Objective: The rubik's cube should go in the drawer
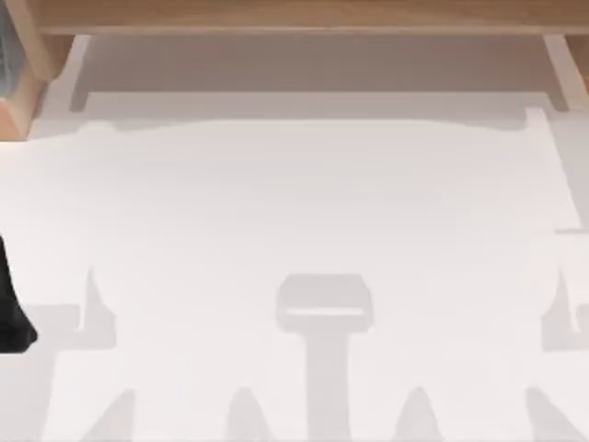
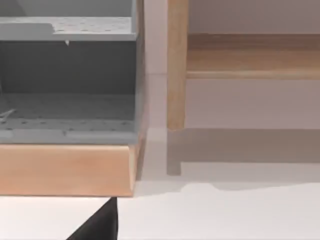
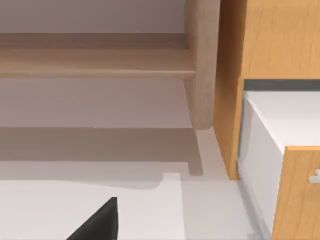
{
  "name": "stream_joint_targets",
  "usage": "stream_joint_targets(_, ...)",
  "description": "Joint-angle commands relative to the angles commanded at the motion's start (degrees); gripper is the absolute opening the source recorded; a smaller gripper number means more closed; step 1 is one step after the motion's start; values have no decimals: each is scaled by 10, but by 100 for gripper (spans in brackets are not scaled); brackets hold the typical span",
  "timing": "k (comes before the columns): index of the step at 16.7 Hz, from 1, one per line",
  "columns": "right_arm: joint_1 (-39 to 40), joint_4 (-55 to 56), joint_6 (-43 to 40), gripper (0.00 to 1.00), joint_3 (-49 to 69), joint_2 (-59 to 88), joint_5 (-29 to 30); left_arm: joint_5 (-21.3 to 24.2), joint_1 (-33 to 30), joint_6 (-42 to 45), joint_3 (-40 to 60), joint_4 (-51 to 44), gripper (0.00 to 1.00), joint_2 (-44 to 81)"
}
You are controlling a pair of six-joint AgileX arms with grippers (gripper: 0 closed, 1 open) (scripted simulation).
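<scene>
The left gripper [image 2: 100, 225] is seen as a dark wedge low over the white table [image 2: 225, 215], just in front of a wooden-framed unit [image 2: 65, 170] fitted with grey perforated shelves [image 2: 70, 112]. Whether it is released or clenched cannot be told. The right gripper [image 3: 100, 225] is likewise seen as a dark wedge above the table, and its state cannot be told either. Beside it a wooden cabinet [image 3: 270, 40] is placed, from which the drawer [image 3: 260, 150] is drawn out, its white side wall and wooden front exposed. A slim wooden post [image 3: 202, 65] is set just beside the cabinet. From above, the left arm [image 1: 11, 304] is seen at the table's left edge, and a long wooden shelf [image 1: 304, 17] is carried across the far side. Grey shadows are cast on the tabletop.
</scene>
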Motion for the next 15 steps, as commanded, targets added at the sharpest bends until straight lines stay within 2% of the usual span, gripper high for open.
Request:
stream_joint_targets(4,8,1,0,100,17,18,7,0,0,0,0,0,100,0)
stream_joint_targets(7,36,5,1,100,88,90,34,0,0,0,0,0,100,0)
stream_joint_targets(15,162,16,4,100,471,494,169,0,0,0,0,0,100,0)
